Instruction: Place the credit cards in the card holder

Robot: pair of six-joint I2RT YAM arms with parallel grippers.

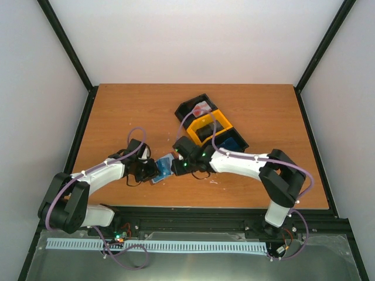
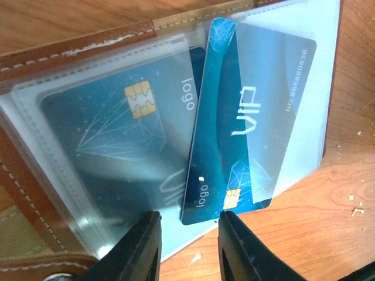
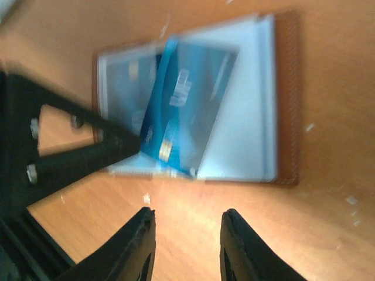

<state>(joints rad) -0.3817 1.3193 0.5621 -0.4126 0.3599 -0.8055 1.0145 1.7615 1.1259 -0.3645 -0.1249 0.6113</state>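
The brown card holder (image 1: 164,168) lies open on the table between my two grippers, its pale clear sleeves up. In the left wrist view its leather rim (image 2: 88,47) frames one blue card (image 2: 117,129) lying inside the left sleeve. A second blue card (image 2: 220,152) sits tilted, its far part under the right sleeve and its near corner sticking out. My left gripper (image 2: 188,246) is open, the tips just short of that corner. My right gripper (image 3: 187,246) is open and empty over bare table in front of the holder (image 3: 287,99) and the tilted card (image 3: 176,117).
A black-and-yellow three-compartment tray (image 1: 225,121) stands behind the right arm, with a bulky black object and a blue card (image 1: 231,143) in it. The left gripper's black body (image 3: 58,158) shows beside the holder. Pale crumbs dot the wooden table (image 2: 351,199).
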